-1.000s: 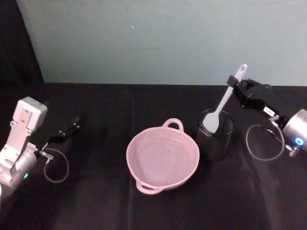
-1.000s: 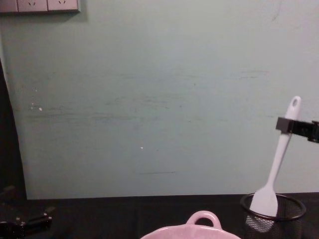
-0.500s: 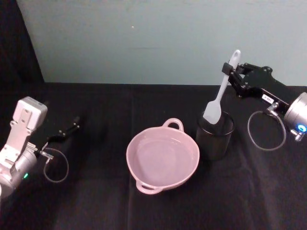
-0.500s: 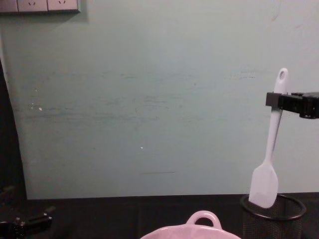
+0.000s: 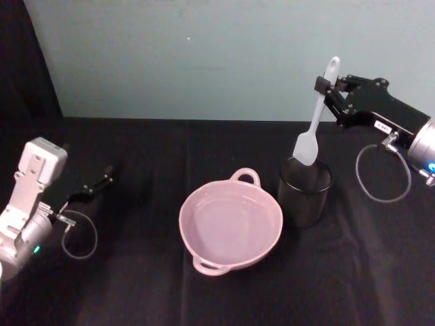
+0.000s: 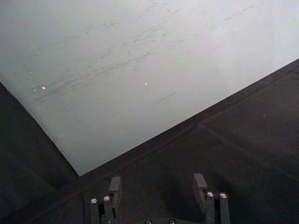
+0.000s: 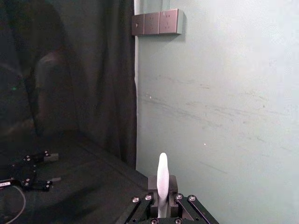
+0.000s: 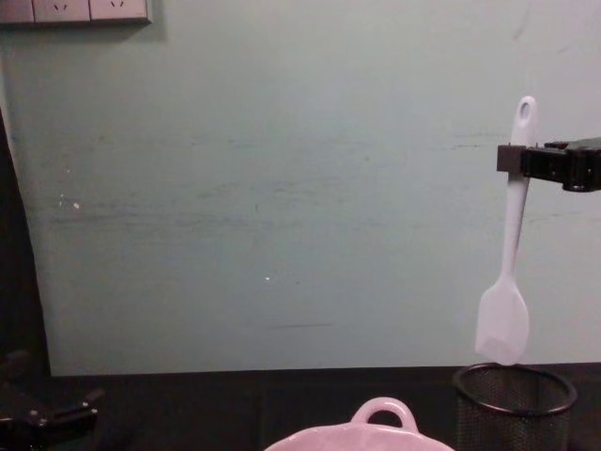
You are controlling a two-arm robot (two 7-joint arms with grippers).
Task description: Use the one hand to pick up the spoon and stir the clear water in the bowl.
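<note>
Spoon (image 5: 316,117) is hanging near-upright, blade down, just clear above the mesh cup (image 5: 304,197). The right gripper (image 5: 325,87) is clamping it near the handle end. Bowl (image 5: 185,219) is sitting beside the cup, toward the robot's left. Left gripper (image 5: 92,187) is idling, jaws apart, far left.

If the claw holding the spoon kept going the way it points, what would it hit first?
Probably the green wall, near the dark curtain; nothing else seems to lie before the right gripper.
</note>
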